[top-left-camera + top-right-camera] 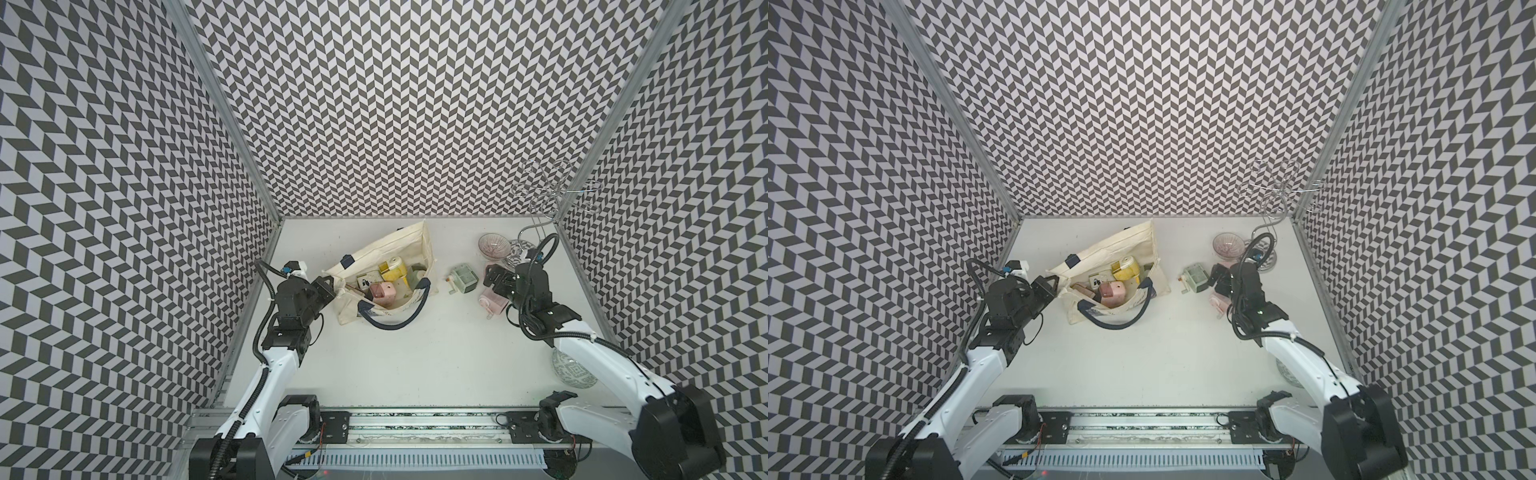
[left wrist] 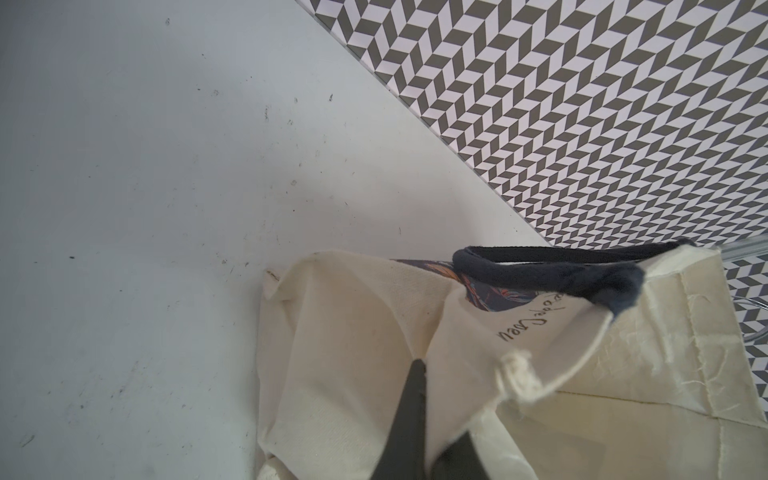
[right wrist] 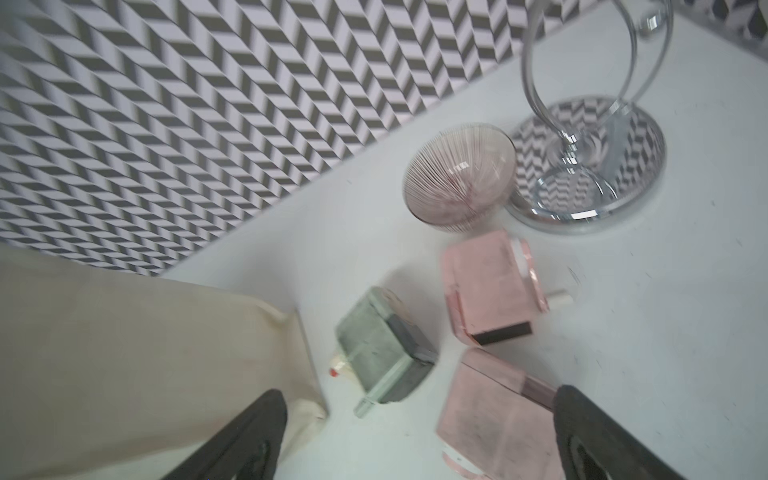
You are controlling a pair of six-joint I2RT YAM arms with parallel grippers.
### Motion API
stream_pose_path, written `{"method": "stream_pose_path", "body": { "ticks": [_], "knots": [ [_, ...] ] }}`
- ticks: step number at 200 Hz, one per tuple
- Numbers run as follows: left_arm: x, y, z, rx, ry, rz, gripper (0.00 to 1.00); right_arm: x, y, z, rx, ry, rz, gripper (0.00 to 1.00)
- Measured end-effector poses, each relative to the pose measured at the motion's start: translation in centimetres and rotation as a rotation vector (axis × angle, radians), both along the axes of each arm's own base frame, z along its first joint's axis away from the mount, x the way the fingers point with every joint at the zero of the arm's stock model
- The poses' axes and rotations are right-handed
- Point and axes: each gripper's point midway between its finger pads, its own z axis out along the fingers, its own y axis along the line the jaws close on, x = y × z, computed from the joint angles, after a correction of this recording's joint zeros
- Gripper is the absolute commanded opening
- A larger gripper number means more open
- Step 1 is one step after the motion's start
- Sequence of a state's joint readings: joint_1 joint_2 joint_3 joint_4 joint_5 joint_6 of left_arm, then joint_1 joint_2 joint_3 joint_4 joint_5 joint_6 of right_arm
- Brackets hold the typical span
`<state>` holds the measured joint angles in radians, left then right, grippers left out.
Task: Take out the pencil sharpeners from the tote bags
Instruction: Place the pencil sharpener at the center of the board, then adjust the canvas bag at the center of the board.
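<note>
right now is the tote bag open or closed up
Open. In a top view the tote bag gapes, a yellow sharpener and a pink sharpener showing inside, while the left gripper pinches its rim.

Top views look down; wrist views, close, apparently share the tote (image 2: 353, 332).

The bench (image 1: 415, 353) is carrying a tote bag (image 1: 399, 245), three sharpeners (image 3: 382, 353), a glass bowl (image 1: 493, 246) and a chrome stand (image 3: 582, 199)
</note>
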<state>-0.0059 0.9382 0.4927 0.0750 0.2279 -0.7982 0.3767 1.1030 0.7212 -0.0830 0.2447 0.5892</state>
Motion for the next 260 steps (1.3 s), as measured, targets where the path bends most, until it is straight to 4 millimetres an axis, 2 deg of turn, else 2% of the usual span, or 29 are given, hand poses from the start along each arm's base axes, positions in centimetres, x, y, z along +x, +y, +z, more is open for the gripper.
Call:
{"method": "stream_pose_path", "body": {
  "ticks": [13, 25, 52, 65, 113, 132, 145, 161, 174, 186, 203, 220, 240, 260],
  "knots": [
    [-0.1, -0.1, -0.3, -0.007, 0.006, -0.003, 0.0, -0.2, 2.0, 2.9, 0.017, -0.068, 0.056, 0.89],
    [-0.2, -0.3, -0.5, -0.009, 0.009, -0.008, 0.0, -0.3, 3.8, 4.4, 0.037, -0.105, 0.117, 0.84],
    [-0.5, -1.0, -0.6, -0.008, 0.004, -0.024, 0.0, -1.1, 7.7, 4.7, 0.055, -0.107, 0.259, 0.7],
    [-0.7, -1.6, -0.8, 0.001, 0.0, -0.03, 0.0, -2.1, 10.4, 5.0, 0.045, -0.113, 0.35, 0.66],
    [-1.8, -3.7, -3.1, 0.017, 0.037, -0.063, 0.0, -5.5, 21.7, 10.2, 0.027, -0.221, 0.678, 0.57],
    [-2.2, -3.9, -4.1, 0.025, 0.052, -0.068, 0.0, -6.6, 24.8, 10.5, 0.032, -0.239, 0.748, 0.52],
    [-2.6, -3.9, -4.5, 0.029, 0.054, -0.067, 0.0, -7.1, 26.6, 9.4, 0.035, -0.222, 0.793, 0.51],
    [-3.1, -3.9, -4.5, 0.031, 0.04, -0.066, 0.0, -7.0, 28.4, 6.6, 0.026, -0.172, 0.826, 0.48],
    [-3.7, -3.9, -4.6, 0.03, 0.025, -0.07, 0.0, -6.5, 29.4, 3.0, 0.002, -0.095, 0.839, 0.42],
    [-4.2, -3.9, -4.9, 0.031, 0.017, -0.076, 0.0, -6.1, 30.0, -1.3, -0.037, 0.001, 0.834, 0.39],
    [-5.0, -3.9, -5.6, 0.032, 0.016, -0.081, 0.0, -5.9, 29.3, -7.6, -0.106, 0.15, 0.788, 0.39],
    [-5.6, -4.0, -6.0, 0.037, 0.014, -0.092, 0.0, -6.5, 27.0, -11.9, -0.16, 0.25, 0.709, 0.4],
    [-6.1, -4.1, -6.3, 0.047, 0.011, -0.103, 0.0, -6.8, 24.8, -13.7, -0.178, 0.284, 0.607, 0.45],
    [-6.6, -4.3, -6.8, 0.066, 0.006, -0.123, 0.0, -6.5, 24.0, -13.1, -0.153, 0.27, 0.54, 0.52]
  ]
}}
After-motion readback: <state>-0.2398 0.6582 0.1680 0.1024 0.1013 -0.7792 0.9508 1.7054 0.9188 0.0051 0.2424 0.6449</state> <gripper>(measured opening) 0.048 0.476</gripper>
